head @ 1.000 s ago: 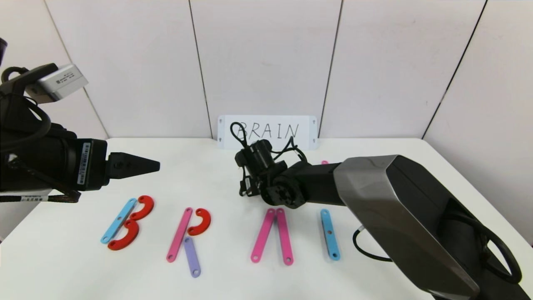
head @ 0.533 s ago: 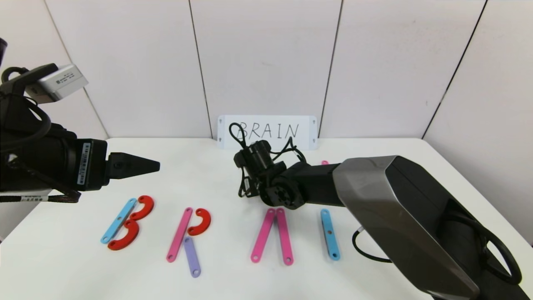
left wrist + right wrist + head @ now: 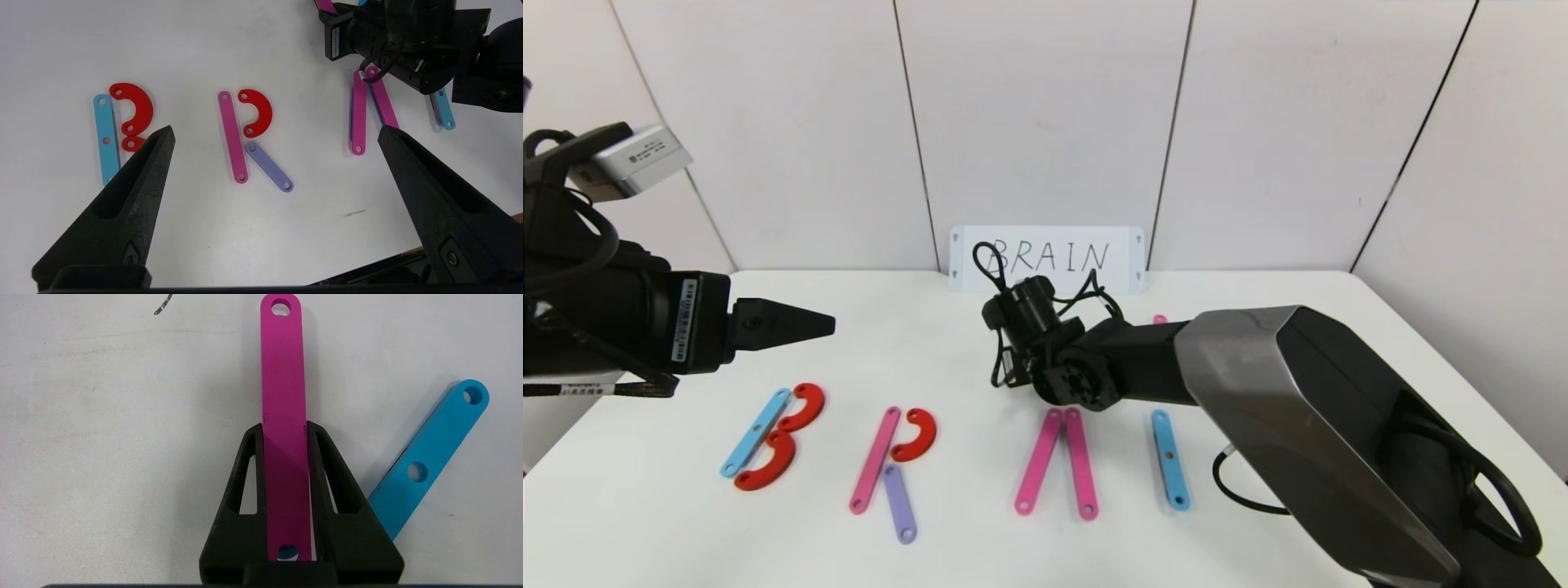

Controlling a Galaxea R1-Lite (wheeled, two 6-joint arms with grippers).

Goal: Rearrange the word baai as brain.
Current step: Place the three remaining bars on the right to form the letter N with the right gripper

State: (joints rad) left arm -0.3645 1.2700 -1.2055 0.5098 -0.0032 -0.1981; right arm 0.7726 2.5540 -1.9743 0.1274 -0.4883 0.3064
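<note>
The white table (image 3: pixel 947 343) fills the head view, its near edge cut off by the frame. The right arm (image 3: pixel 1307 425) is the biggest thing on it, reaching from 4 o'clock toward the centre; its bulk hides the table beyond the blue I and hides its own gripper in that view. At 9 o'clock the left arm (image 3: pixel 613 327) hangs above the table, mostly cut off at the frame edge. The left gripper (image 3: pixel 273 134) has its jaws spread wide with nothing between them.

At 12 o'clock a white card (image 3: pixel 1047 259) stands against the wall; wrist cables cover part of its first handwritten letter.

The strip-built letters lie in a row along the near half of the table. From 8 o'clock rightward: the B (image 3: pixel 772 437) of a blue strip and two red half-rings, the R (image 3: pixel 890 469) of a pink strip, red half-ring and purple strip, the A (image 3: pixel 1058 461) of two pink strips meeting at the top, and the blue I (image 3: pixel 1170 459). A small pink tip (image 3: pixel 1160 318) peeks out behind the right arm at 1 o'clock; the rest is hidden.

In the right wrist view, the right gripper (image 3: pixel 285 430) has its jaws clamped on the sides of a pink strip (image 3: pixel 283 375). A blue strip (image 3: pixel 433 457) lies just beside it at an angle, its lower end hidden behind a finger (image 3: pixel 347 506).
</note>
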